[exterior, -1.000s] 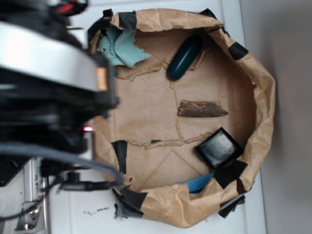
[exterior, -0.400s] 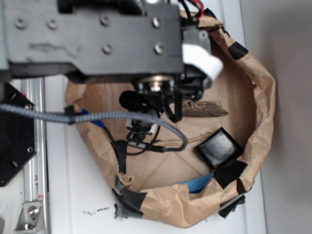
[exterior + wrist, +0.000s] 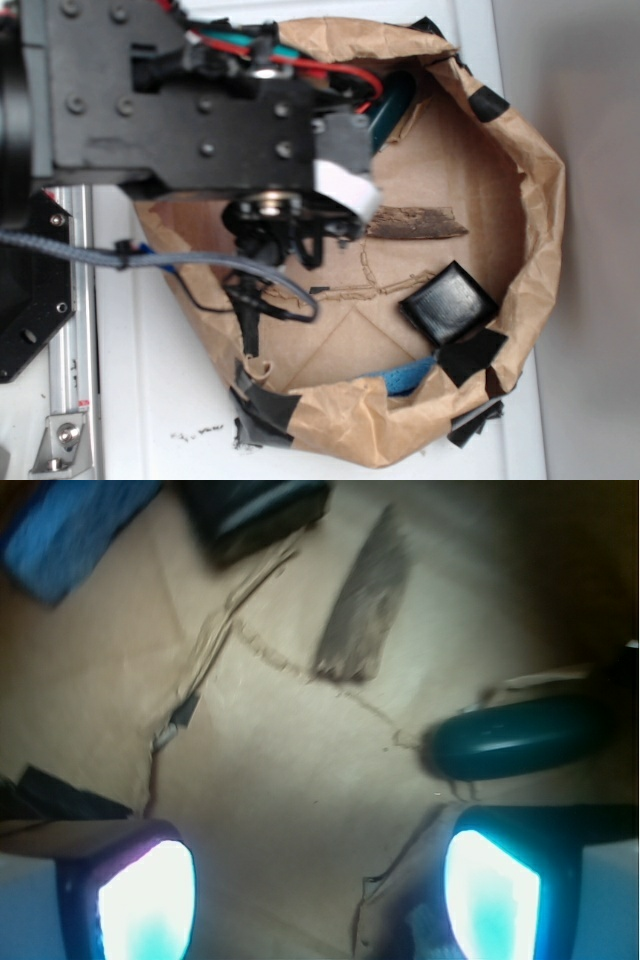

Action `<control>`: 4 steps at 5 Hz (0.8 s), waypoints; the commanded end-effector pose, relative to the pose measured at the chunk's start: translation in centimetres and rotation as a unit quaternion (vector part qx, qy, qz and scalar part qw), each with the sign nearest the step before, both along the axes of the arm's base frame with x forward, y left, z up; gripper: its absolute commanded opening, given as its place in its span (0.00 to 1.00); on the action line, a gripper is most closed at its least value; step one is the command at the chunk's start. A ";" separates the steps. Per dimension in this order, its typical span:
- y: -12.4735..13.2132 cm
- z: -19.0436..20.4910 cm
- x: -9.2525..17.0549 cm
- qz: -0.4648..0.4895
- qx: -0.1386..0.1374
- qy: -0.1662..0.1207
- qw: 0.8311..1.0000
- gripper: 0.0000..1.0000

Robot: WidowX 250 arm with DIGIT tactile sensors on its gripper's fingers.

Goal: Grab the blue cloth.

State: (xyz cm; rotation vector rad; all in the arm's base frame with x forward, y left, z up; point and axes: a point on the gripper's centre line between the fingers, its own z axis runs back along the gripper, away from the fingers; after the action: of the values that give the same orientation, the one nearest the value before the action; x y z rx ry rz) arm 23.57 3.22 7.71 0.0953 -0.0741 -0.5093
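In the exterior view the blue cloth is hidden under my black arm (image 3: 200, 110), which covers the paper tray's upper left. One white wrist part (image 3: 345, 185) sticks out past the arm, near the dark teal oval (image 3: 392, 105). In the wrist view my gripper (image 3: 318, 880) is open, its glowing fingers (image 3: 145, 900) wide apart above bare brown paper. A faint pale bluish ribbed patch (image 3: 425, 927) shows beside the right finger; I cannot tell whether it is the cloth. Nothing is between the fingers.
The brown paper tray (image 3: 530, 200) has raised crumpled walls with black tape. Inside lie a wood sliver (image 3: 415, 223), a black square block (image 3: 448, 303) and a bright blue spongy piece (image 3: 405, 378). A metal rail (image 3: 60, 420) runs along the left.
The arm swung in from the left over the tray and covered the cloth. Since 0.4 s ago its white wrist part has shifted left and lower in the exterior view.
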 end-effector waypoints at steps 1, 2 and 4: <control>4.1 -0.9 0.3 -0.006 0.032 0.013 0.999 1.00; 4.6 -1.7 -0.1 -0.019 0.058 0.053 0.997 1.00; 3.8 -4.2 -1.6 -0.044 0.107 0.113 0.987 1.00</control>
State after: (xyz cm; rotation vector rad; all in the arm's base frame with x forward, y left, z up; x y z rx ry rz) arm 21.61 7.42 2.93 0.2232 0.2273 -0.6062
